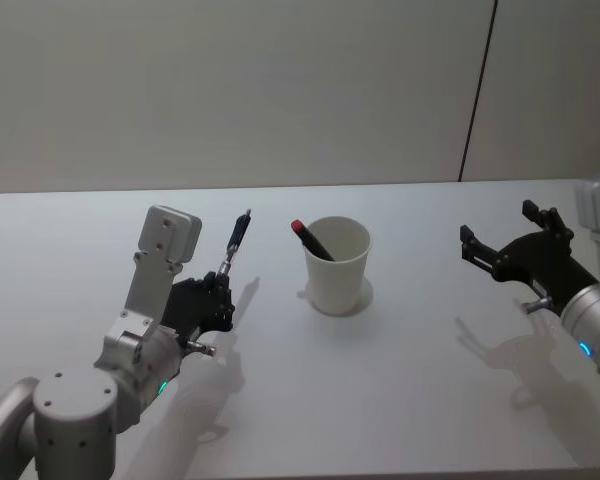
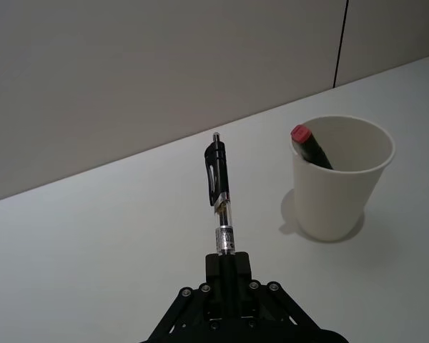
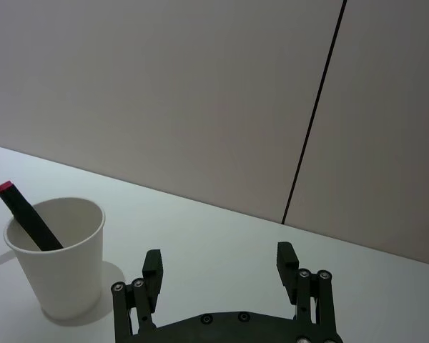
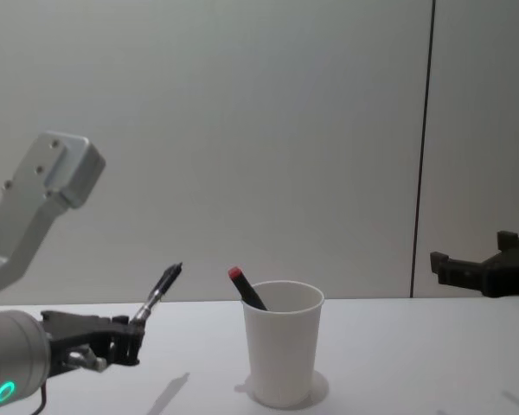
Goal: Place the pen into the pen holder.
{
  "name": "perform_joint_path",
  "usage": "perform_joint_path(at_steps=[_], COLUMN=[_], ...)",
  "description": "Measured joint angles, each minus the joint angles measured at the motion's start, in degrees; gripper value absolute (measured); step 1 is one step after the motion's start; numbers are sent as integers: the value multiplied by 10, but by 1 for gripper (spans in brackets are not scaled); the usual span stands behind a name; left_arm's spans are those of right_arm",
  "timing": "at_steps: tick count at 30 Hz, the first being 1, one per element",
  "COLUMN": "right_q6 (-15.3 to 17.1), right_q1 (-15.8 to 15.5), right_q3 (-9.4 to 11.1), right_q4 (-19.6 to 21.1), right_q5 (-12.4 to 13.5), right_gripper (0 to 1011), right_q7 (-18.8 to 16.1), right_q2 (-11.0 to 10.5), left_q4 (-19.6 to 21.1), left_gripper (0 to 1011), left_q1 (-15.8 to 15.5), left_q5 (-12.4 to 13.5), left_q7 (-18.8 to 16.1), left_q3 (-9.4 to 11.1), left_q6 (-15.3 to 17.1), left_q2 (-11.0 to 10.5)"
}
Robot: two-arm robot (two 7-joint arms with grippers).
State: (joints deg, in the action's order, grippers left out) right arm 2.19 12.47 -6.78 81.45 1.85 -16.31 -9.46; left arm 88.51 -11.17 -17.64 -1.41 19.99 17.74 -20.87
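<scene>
Holding the pen [image 2: 218, 186] by its lower end, the left gripper [image 2: 227, 261] hovers above the table [image 1: 400, 380], left of the white paper cup [image 1: 337, 270]. Its jaws are clamped on the barrel, and the clip end points up and away. A red-capped marker [image 1: 310, 238] already leans on the cup's far-left rim. To do this well, the arm should lift the pen over the open right side of the mouth, tip its free end down, and let go only once that end is inside, so the light cup is not knocked. The right gripper [image 3: 219, 259] waits wide open, far right.

Bare test lab; plain white table [image 1: 400, 400], blank panelled wall [image 1: 230, 90].
</scene>
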Motion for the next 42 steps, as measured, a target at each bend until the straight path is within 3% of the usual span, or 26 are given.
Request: perform_joint_path(at_steps=[6,17,30,42], right_q6=[0,0,0,0], right_q1=[0,0,0,0], right_q3=[0,0,0,0], right_q4=[0,0,0,0], right_q5=[0,0,0,0], right_gripper=[1001,1001,1001,1001], right_q7=[0,0,0,0], right_q2=[0,0,0,0], left_q4=[20,37,25,-10], left_gripper=[127,127,127,127], left_q1=[15,29,21,-8], left_q5=[7,21,32,43], left_q7=[13,75,181,286], left_q3=[-1,-2,-3,0], left_q6=[-25,-77,-138,-189], left_q2=[-11,-27,-34,-26])
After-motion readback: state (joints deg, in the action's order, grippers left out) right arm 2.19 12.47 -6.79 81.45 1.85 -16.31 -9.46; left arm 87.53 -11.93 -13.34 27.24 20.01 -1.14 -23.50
